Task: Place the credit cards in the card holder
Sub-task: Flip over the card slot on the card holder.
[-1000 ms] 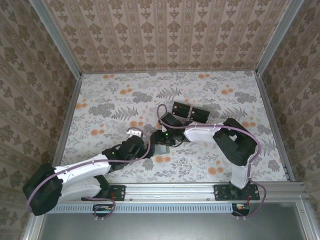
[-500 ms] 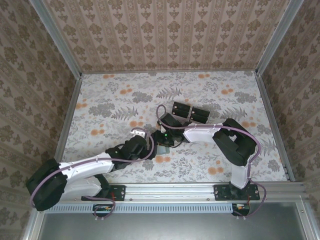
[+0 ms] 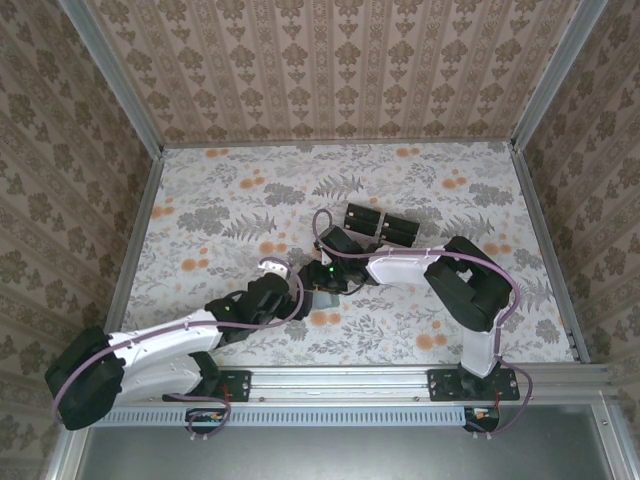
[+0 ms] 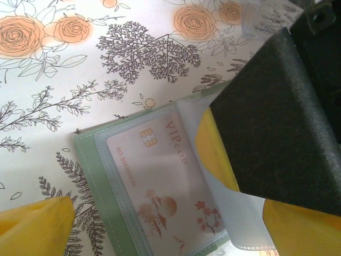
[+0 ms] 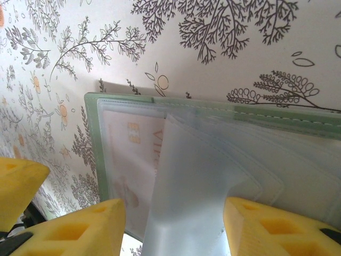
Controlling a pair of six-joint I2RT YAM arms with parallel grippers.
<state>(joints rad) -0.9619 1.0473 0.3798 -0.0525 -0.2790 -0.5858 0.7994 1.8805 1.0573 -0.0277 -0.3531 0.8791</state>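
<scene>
- Top external view: the card holder (image 3: pixel 322 298) lies open on the floral bench (image 3: pixel 200 200), about midway along its length and nearer the near edge than the far one.
- The left end effector (image 3: pixel 274 268) sits just to the holder's left. The right end effector (image 3: pixel 324 282) is over the holder's far side, so the two tools meet there. Their jaws cannot be made out from this height.
- Two black blocks (image 3: pixel 381 223) stand farther back, apart from the holder.
- Left wrist view: the left end effector (image 4: pixel 165 226) is spread wide, one yellow pad at each lower corner, and grips nothing.
- Between the pads lies the sage-green card holder (image 4: pixel 88 176). One pale pink credit card (image 4: pixel 160 186), printed "VIP card" with a chip, is tucked in a clear pocket of the holder.
- The black right end effector (image 4: pixel 277 122) reaches in from the right, against a raised clear leaf (image 4: pixel 240 213).
- Right wrist view: the right end effector (image 5: pixel 176 229) is partly open. The clear leaf (image 5: pixel 186 186) stands up between its pads, touching the right-hand one, with a gap to the other.
- The credit card (image 5: pixel 128 154) shows through the pocket of the card holder (image 5: pixel 90 133).
</scene>
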